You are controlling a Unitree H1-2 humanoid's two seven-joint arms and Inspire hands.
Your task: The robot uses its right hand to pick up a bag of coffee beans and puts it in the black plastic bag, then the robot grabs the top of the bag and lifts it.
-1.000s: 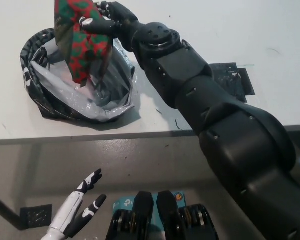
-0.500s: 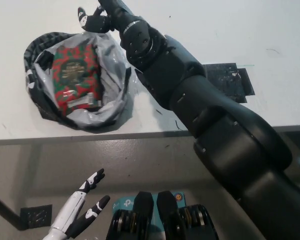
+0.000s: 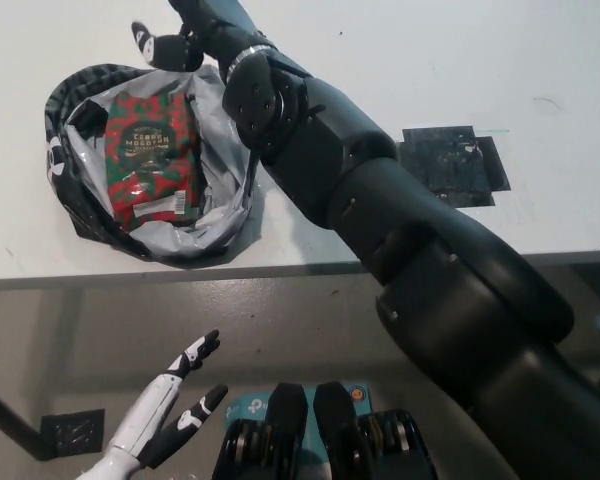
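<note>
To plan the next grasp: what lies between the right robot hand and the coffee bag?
In the head view, only the black plastic bag's rolled rim lies between the right robot hand and the coffee bag.

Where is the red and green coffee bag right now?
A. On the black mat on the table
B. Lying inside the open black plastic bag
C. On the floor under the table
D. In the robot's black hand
B. The coffee bag lies flat inside the open black plastic bag on the table, and the black right hand is up beyond the bag's rim, not holding it.
</note>
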